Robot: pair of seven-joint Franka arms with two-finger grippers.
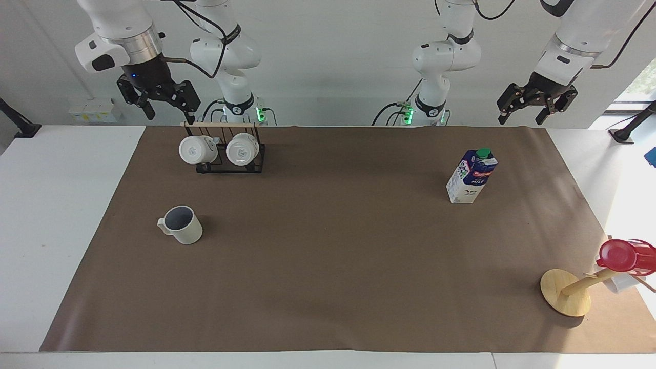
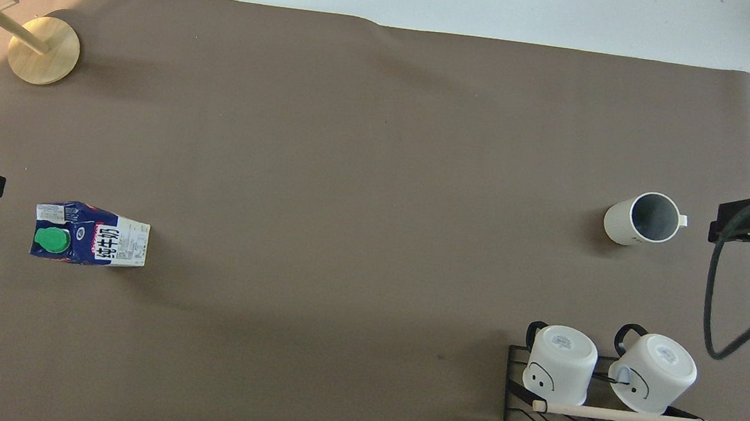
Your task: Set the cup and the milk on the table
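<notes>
So the cup is an off-white mug with a grey-blue inside and a little side handle, standing upright and empty as far as I can see, on the brown mat toward the right arm's end of the table. The milk is a small gable-top carton, dark blue up top, white below, red label, green screw cap, also upright on the mat, toward the left arm's end and well apart from the cup.

The tabletop itself is white, and the mat covers most of it. A plain pale wall runs along the robots' end.

Near the robots, at the right arm's end, a black rack with a wooden rail holds two white mugs tipped on their sides. At the corner farthest from the robots, at the left arm's end, a wooden stand with a round base carries a red cup and a white one just below it.

Both arms wait, raised. The right gripper hangs high over the cup's end of the mat, fingers spread and holding nothing. The left gripper hangs high over the milk's end of the mat, fingers apart too, nothing in them.
</notes>
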